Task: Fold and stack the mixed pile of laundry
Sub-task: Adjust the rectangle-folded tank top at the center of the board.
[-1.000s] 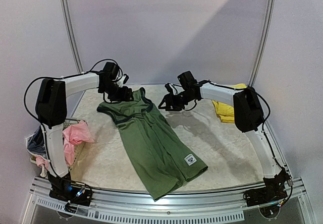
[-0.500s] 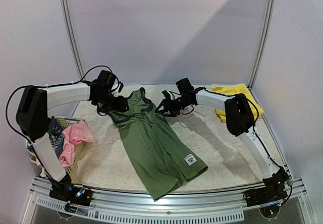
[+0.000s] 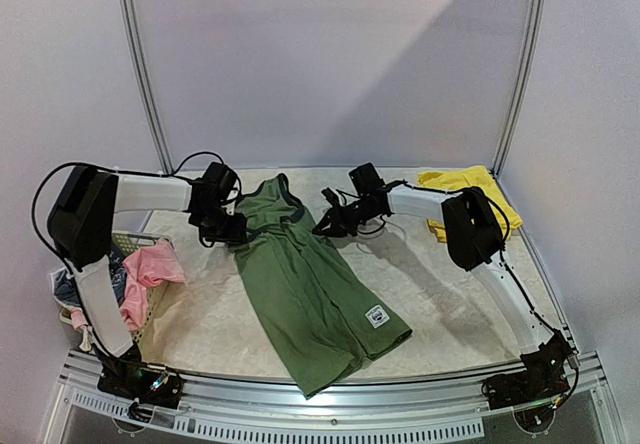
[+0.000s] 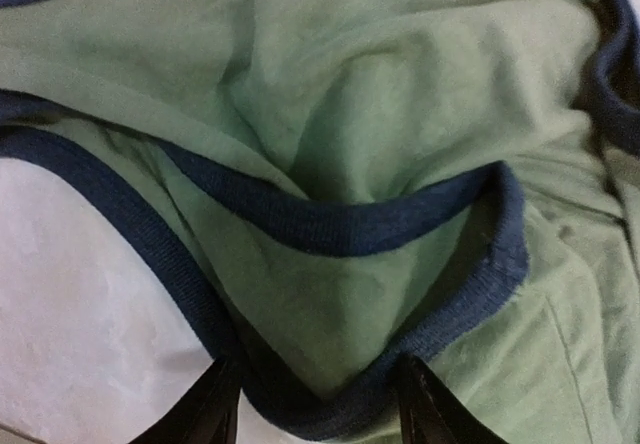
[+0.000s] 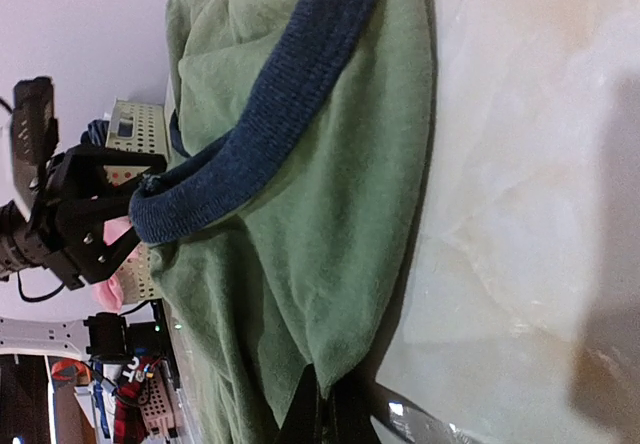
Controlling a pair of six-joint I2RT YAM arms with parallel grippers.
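Across the table (image 3: 450,294), olive-green top (image 3: 310,284) diagonal, neckline (image 3: 268,192) far-left, hem (image 3: 350,349) near-right.

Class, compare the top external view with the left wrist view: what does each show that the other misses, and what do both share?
Only top external: the yellow fabric shorts, the pale mesh laundry basket holding a pink piece, a white hem patch. Only left wrist: ribbed weave of the navy trim between the fingers of the left gripper. Both: the olive-green sleeveless top.

Pale mesh basket (image 3: 135,240) at table's (image 3: 450,284) left edge; 2 metal poles (image 3: 140,64) behind.
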